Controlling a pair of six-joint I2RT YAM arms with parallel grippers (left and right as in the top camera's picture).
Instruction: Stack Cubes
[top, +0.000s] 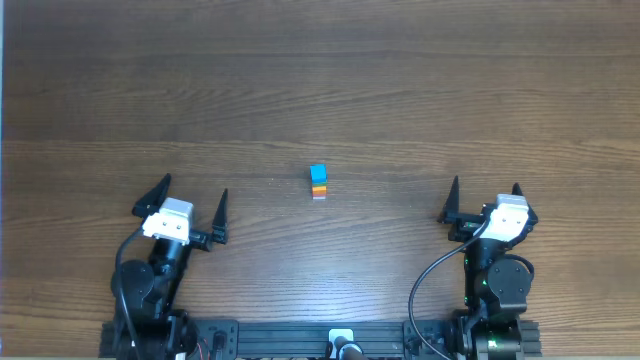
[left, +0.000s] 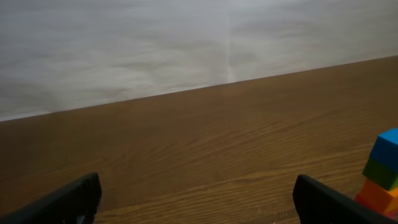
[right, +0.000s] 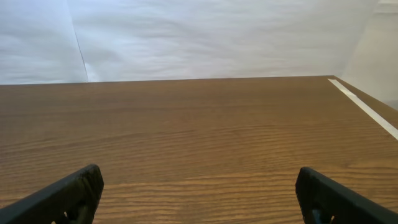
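1. Along the near edge of the table stand the two arm bases, the left base and the right base, joined by a dark rail. A black cable loops beside the right one.
2. The left gripper sits on the left side, above the near part of the table. Its fingers are spread wide, and its own wrist view shows bare wood between them.
3. The right gripper sits on the right side, about as far out as the left one. Its fingers are spread just as wide, again with bare wood between them.
4. The stack of cubes stands upright between the two grippers, near the middle of the table and well apart from both (a little closer to the left gripper than to the right).
5. The blue cube tops the stack. In the left wrist view the blue cube rests on a green cube, which rests on an orange cube. A reddish sliver shows under the orange, but I cannot tell whether it is another cube.
6. From the left wrist the stack stands off to the right of the fingers, not between them.
7. A white wall rises behind the far edge of the table, and a pale strip runs along the table's right edge.
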